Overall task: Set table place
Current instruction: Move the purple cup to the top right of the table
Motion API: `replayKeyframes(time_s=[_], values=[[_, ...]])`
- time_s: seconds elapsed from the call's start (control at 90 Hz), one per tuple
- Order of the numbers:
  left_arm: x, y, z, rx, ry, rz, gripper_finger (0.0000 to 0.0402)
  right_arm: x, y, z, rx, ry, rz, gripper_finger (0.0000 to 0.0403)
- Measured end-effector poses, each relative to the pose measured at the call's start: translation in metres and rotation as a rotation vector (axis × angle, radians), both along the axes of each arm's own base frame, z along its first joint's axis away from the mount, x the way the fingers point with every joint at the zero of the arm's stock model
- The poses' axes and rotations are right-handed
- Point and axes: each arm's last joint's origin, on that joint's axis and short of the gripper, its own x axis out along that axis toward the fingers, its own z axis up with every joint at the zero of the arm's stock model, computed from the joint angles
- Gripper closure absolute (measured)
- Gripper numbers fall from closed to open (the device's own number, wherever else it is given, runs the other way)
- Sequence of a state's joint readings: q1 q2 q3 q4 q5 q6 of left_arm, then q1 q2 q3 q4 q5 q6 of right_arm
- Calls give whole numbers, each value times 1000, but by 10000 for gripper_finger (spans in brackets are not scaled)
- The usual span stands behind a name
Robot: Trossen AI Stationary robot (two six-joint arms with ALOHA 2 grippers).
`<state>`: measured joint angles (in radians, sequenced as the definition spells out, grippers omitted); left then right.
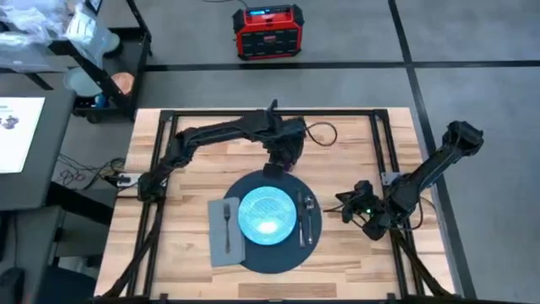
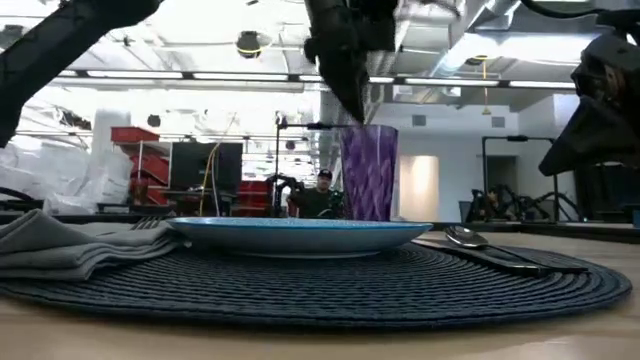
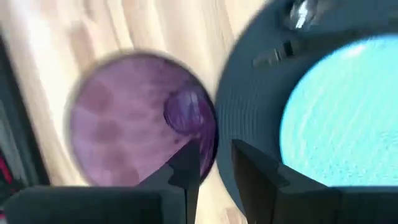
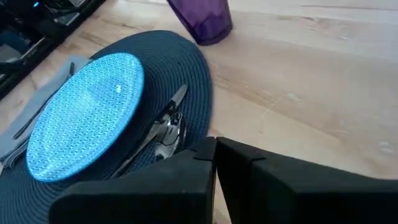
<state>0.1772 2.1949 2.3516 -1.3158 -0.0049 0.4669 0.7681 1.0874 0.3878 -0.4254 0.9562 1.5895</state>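
A purple cup (image 2: 370,170) stands just beyond the far edge of the round dark mat (image 1: 270,257) on the wooden table (image 1: 194,143); its foot is hidden behind the plate in the low view. On the mat lie a light blue plate (image 1: 267,213), a grey napkin (image 1: 221,232) with a fork, and a knife and spoon (image 1: 305,219). My left gripper (image 3: 211,155) is over the cup, its fingers astride the rim. My right gripper (image 4: 214,146) hovers shut to the right of the mat, holding nothing. My left gripper comes down on the purple cup from above, with one finger (image 3: 186,168) inside it and the other (image 3: 255,174) outside. The cup's rim (image 3: 211,134) on the side toward the mat lies between them. The cup stands upright.
Black rails (image 1: 384,152) frame the tabletop. Bare wood lies to the right of the mat around my right gripper and to the left of the napkin. A red box (image 1: 267,31) sits on the floor beyond the table, and a person shows far off in the room.
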Motion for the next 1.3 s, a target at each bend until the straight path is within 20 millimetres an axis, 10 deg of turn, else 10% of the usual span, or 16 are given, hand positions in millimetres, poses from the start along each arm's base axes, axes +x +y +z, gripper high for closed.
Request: replayKeyframes(time_s=[0.544,1.033,1.3], values=[[-81,-21,100,-291,-363,7,331,1,1,1,18,-19,0,403],[-195,-43,-62,-494,-754,220,344,13,9,-6,9,-20,14,403],[-260,-53,-126,-595,-1022,350,344,54,-9,64,-292,25,159,403]])
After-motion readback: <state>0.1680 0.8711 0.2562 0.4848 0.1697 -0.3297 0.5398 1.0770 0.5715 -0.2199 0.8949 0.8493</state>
